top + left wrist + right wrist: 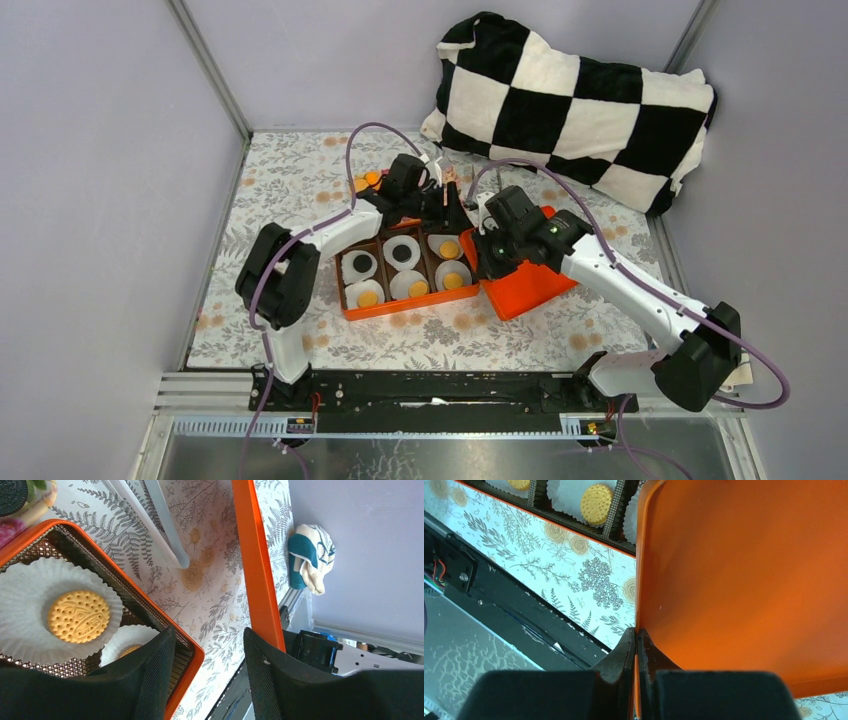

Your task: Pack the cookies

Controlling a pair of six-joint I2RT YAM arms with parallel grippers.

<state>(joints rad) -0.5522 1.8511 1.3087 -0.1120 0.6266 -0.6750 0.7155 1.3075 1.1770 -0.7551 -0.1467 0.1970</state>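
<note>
An orange tray (345,290) with three compartments holds white paper cups. Orange-tan cookies (452,281) lie in four cups and dark cookies (362,265) in two. My left gripper (452,212) is open and empty over the tray's far right corner. In the left wrist view its jaws (209,632) straddle the tray's rim (190,652), next to a tan cookie (78,616). My right gripper (484,256) is shut on the edge of the orange lid (530,285), held tilted just right of the tray. The right wrist view shows the fingers (636,645) pinching that lid (744,580).
A small floral plate (365,181) with more cookies sits behind the tray; a dark one (11,495) shows on it. A black-and-white checked cushion (575,105) lies at the back right. A teal and cream rag (310,557) lies off the floral cloth (290,170).
</note>
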